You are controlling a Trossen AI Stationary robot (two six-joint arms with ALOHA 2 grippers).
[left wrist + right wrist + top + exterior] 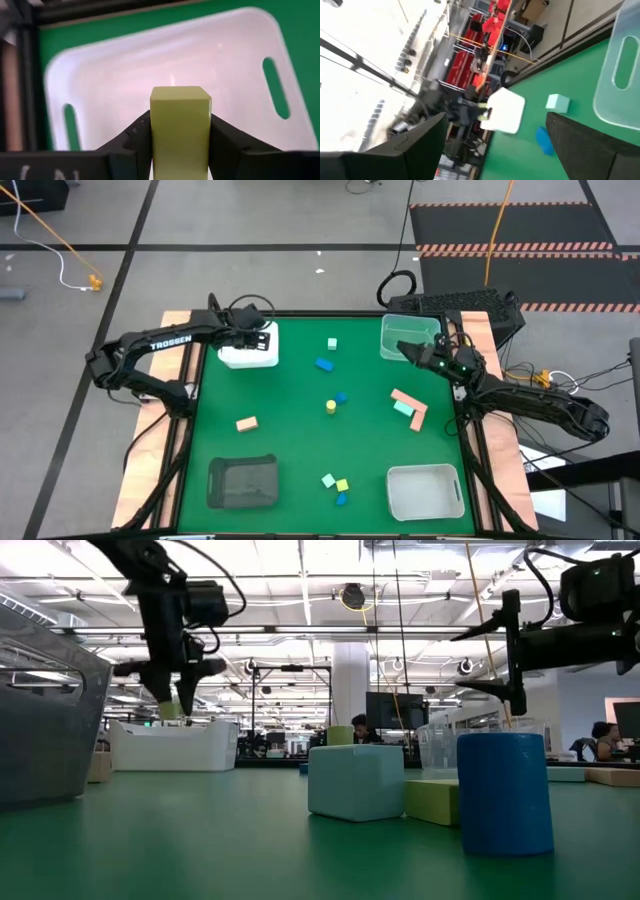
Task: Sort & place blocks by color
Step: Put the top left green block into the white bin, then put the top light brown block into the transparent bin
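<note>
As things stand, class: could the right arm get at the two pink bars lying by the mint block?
Probably yes. The right end effector hangs open and empty over the clear tray, and the pink bars lie uncovered on the mat nearby on its side.

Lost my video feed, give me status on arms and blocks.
Left end effector shut on yellow block, above white tray. Right end effector open, empty, over clear tray. Nothing in the way.
</note>
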